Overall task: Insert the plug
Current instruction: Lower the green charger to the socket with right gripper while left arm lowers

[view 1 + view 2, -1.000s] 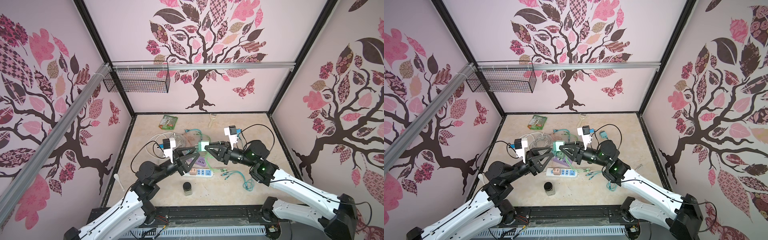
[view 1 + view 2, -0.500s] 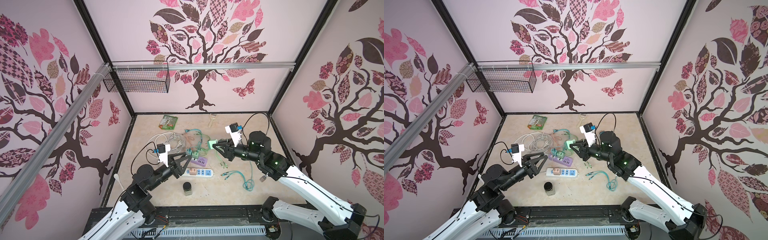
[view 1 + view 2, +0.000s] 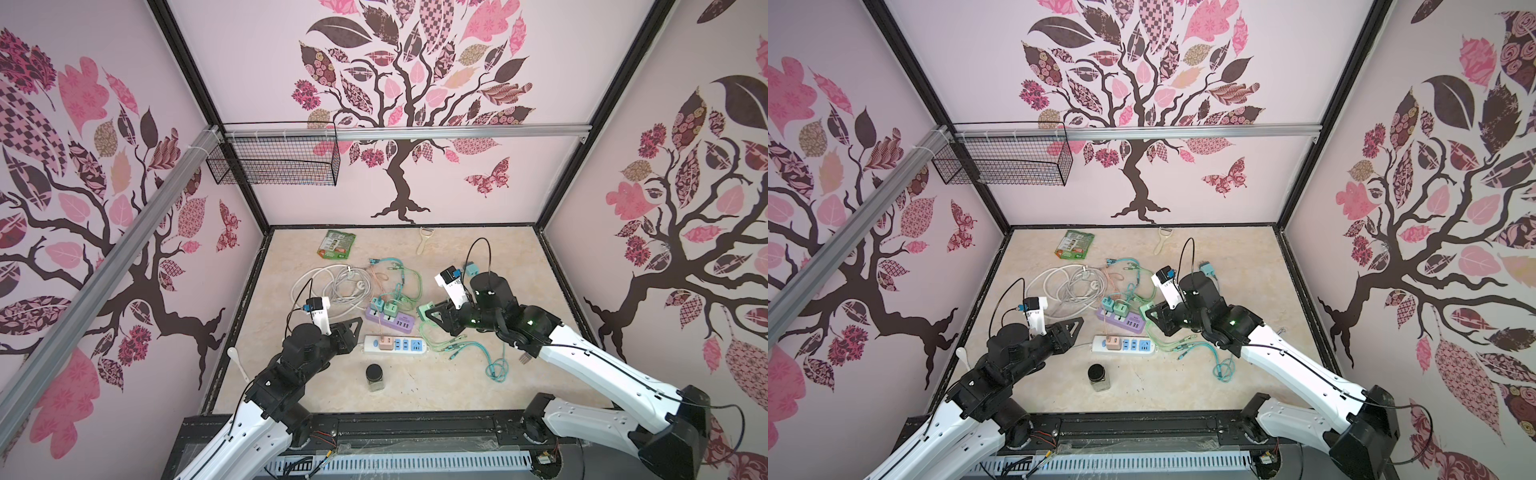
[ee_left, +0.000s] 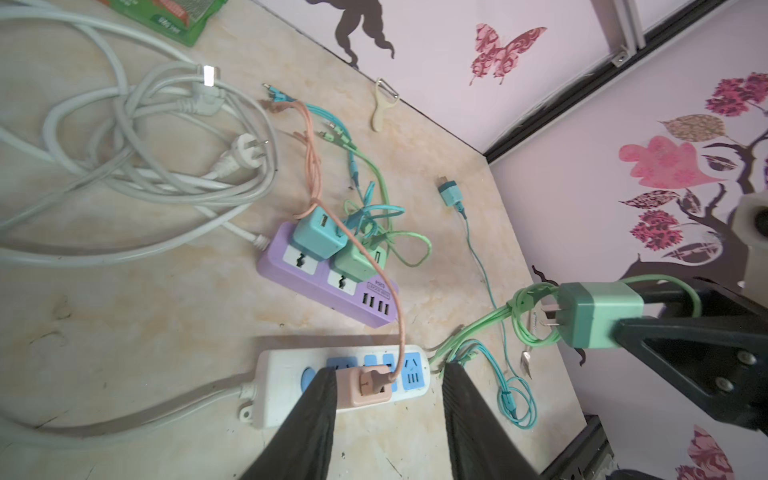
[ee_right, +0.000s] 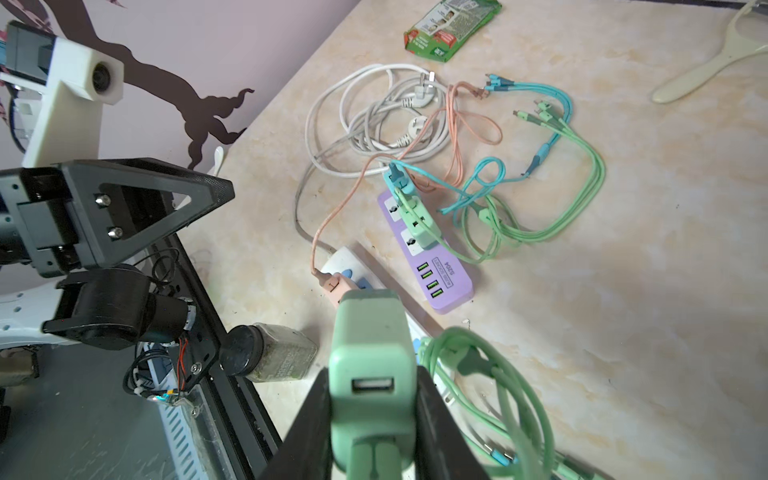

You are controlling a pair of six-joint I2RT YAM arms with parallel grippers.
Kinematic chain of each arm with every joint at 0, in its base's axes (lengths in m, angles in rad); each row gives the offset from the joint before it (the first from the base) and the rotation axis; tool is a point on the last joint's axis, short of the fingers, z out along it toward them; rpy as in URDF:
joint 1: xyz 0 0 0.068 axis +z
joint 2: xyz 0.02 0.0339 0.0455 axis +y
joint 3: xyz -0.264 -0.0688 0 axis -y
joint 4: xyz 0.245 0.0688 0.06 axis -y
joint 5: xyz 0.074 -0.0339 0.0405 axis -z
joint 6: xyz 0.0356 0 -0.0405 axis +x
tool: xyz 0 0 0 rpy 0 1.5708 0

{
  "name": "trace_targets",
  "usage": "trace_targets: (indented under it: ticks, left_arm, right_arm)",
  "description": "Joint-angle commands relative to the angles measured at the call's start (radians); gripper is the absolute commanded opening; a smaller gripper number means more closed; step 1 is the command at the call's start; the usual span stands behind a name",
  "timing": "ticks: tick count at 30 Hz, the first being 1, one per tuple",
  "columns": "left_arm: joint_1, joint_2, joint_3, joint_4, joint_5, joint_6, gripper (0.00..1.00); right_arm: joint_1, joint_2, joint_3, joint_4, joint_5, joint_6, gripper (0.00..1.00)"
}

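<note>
The plug (image 5: 372, 353) is a pale green charger block with a green cable looped behind it, and my right gripper (image 5: 372, 382) is shut on its sides. It hangs above the table right of the purple power strip (image 3: 390, 321) in both top views (image 3: 424, 311) (image 3: 1147, 311), and the left wrist view shows its two prongs bare (image 4: 594, 313). The white power strip (image 4: 282, 374) lies nearer the front with a pink adapter (image 4: 370, 386) plugged in. My left gripper (image 4: 388, 372) hovers open to the left of that strip, holding nothing.
Two teal and green chargers (image 3: 384, 306) sit in the purple strip. Coiled white cable (image 3: 332, 286) lies at back left, with tangled green and teal cables (image 3: 461, 347) to the right. A black-lidded jar (image 3: 374, 376) stands in front. A green packet (image 3: 336, 245) and a peeler (image 3: 424, 241) are at the back.
Both grippers were close together over the purple strip; the right one has pulled back to the right with the plug, and the left arm has drawn back toward the front left.
</note>
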Motion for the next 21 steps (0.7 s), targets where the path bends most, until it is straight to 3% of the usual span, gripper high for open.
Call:
trace_targets:
  ticks: [1,10,21]
  left_arm:
    - [0.004,0.024,-0.028,-0.068,-0.080,-0.032,0.44]
    - [0.006,0.166,-0.054,-0.026,-0.102,-0.019,0.44]
    - [0.006,0.319,-0.119,0.152,-0.063,0.015,0.41]
  right_arm:
    - [0.044,0.042,0.003,-0.021,0.095,0.052,0.14]
    - [0.092,0.096,-0.042,-0.016,0.220,0.235,0.15]
    - [0.133,0.182,-0.049,-0.010,0.308,0.438,0.06]
